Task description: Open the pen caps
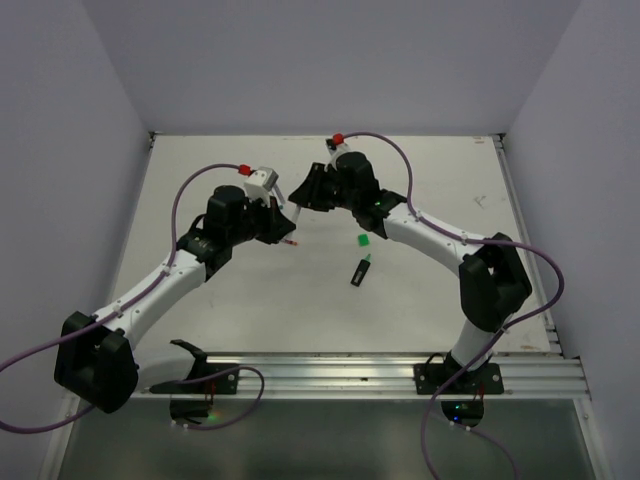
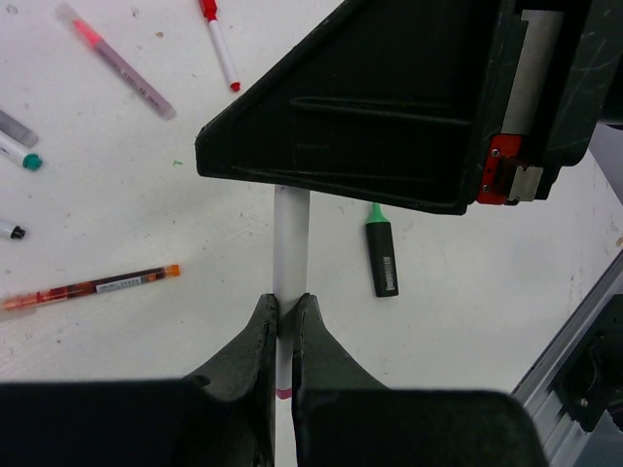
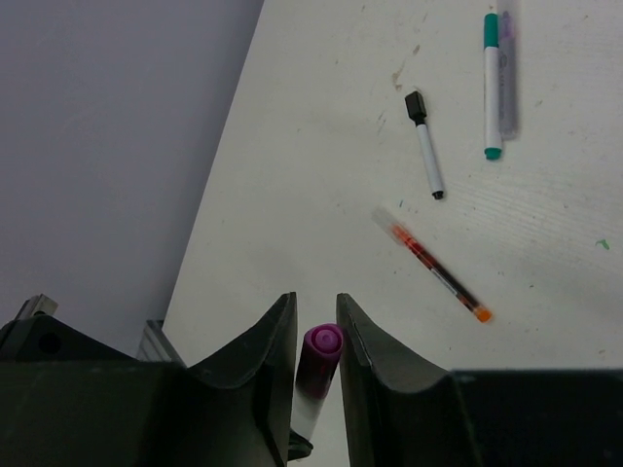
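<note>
My left gripper (image 2: 289, 300) is shut on the whitish barrel of a pen (image 2: 290, 238) and holds it above the table. The pen's magenta cap (image 3: 322, 352) sits between the fingers of my right gripper (image 3: 316, 302), which close on it from both sides. In the top view the two grippers meet nose to nose, left (image 1: 283, 222) and right (image 1: 303, 197). The green-and-black highlighter (image 2: 382, 258) lies uncapped on the table, with its green cap (image 1: 363, 241) beside it.
Several other pens lie on the white table: a red one (image 2: 221, 44), a pink translucent one (image 2: 117, 63), a teal-capped one (image 3: 492, 83), a black-capped one (image 3: 424, 146) and an orange-tipped one (image 3: 433, 268). An aluminium rail (image 1: 380, 375) runs along the near edge.
</note>
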Tool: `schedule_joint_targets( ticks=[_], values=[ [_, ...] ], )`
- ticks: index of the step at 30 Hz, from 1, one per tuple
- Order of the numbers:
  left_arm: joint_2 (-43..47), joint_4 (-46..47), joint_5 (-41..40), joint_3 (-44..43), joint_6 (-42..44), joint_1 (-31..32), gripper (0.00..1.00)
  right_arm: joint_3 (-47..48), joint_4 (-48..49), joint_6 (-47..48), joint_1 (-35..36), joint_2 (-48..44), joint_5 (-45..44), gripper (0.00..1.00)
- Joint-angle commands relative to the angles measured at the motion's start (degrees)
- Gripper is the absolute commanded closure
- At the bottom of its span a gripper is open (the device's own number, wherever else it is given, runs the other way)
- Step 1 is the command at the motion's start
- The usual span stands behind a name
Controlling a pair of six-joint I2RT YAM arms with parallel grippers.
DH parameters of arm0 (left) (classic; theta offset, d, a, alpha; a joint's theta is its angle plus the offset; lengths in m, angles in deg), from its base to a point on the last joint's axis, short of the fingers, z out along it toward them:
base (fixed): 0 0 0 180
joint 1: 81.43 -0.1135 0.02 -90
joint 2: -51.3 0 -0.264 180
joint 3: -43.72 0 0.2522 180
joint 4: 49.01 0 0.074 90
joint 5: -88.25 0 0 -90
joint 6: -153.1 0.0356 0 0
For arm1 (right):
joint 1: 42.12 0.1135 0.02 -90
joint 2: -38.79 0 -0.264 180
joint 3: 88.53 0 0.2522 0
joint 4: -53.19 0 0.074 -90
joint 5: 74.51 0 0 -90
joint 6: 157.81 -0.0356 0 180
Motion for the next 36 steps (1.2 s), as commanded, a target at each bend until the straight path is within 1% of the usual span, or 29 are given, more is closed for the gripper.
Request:
schedule_joint_targets(
  ticks=[1, 2, 3, 5, 6, 7, 9, 10, 12, 13, 14, 15, 17, 18, 21, 26, 29, 31, 36],
  values=[
    [1.71, 2.73, 1.49, -0.60, -0.65, 0.28, 1.00, -0.35, 3.01, -0.92, 0.33, -0.56, -0.10, 0.76],
    [1.71, 2.73, 1.58, -0.60, -0.56, 0.28, 1.00, -0.44, 3.01, -0.83, 0.33, -0.56, -0.10, 0.78],
    [1.80, 2.73, 1.58, -0.68, -0.56, 0.28, 1.00, -0.61, 3.01, -0.83, 0.33, -0.64, -0.10, 0.86],
    [1.80, 2.73, 1.75, -0.60, -0.65, 0.28, 1.00, -0.79, 3.19, -0.83, 0.24, -0.99, -0.19, 0.93],
    [1.62, 2.73, 2.10, -0.51, -0.65, 0.28, 0.98, -0.96, 3.19, -0.74, 0.32, -1.08, -0.19, 0.99],
    [1.71, 2.73, 2.28, -0.25, -0.65, 0.28, 0.86, -1.05, 3.19, -0.66, 0.33, -1.26, -0.28, 1.00],
    [1.53, 2.91, 3.42, -0.07, -0.56, 0.28, 0.70, -1.40, 3.28, -0.39, 0.24, -1.87, -0.10, 1.00],
    [1.62, 3.00, 3.86, 0.28, -0.56, 0.28, 0.56, -1.49, 3.28, -0.13, 0.32, -2.14, 0.24, 1.00],
    [1.71, 3.08, 4.74, 0.72, -0.47, 0.19, 0.46, -1.75, 3.45, 0.22, 0.32, -2.66, 1.21, 1.00],
    [1.71, 3.17, 5.00, 1.07, -0.38, 0.19, 0.38, -1.84, 3.63, 0.83, 0.33, -2.93, 1.91, 1.00],
    [1.88, 3.35, 5.35, 1.25, -0.30, 0.19, 0.37, -1.93, 3.63, 1.27, 0.33, -3.19, 2.18, 1.00],
    [1.97, 3.52, 6.05, 1.51, -0.30, 0.02, 0.33, -2.28, 3.63, 1.63, 0.33, -3.63, 2.53, 1.00],
    [2.06, 3.79, 7.81, 2.39, -0.73, -0.42, 0.31, -2.98, 3.98, 2.68, 0.33, -4.25, 3.41, 1.00],
    [2.23, 6.66, 8.69, 2.92, -1.08, -1.29, 0.31, -3.16, 4.15, 2.86, 0.33, -4.77, 3.85, 1.00],
    [2.06, 10.53, 13.43, 4.85, -2.93, -3.49, 0.31, -4.13, 5.56, 3.12, 0.24, -5.39, 6.13, 1.00],
    [0.92, 15.73, 22.12, 6.35, -6.18, -5.52, 0.37, -5.09, 8.28, 3.74, 0.24, -5.83, 9.12, 1.00],
    [0.39, 17.93, 24.77, 6.52, -7.32, -5.70, 0.41, -5.53, 9.16, 4.09, 0.32, -6.27, 9.74, 1.00],
    [0.13, 18.46, 25.13, 6.70, -7.76, -5.70, 0.45, -5.62, 9.69, 3.92, 0.24, -6.27, 9.91, 1.00],
    [-0.49, 18.73, 25.13, 7.49, -8.29, -5.70, 0.50, -5.89, 10.57, 3.30, 0.32, -6.36, 9.92, 1.00]
  ],
)
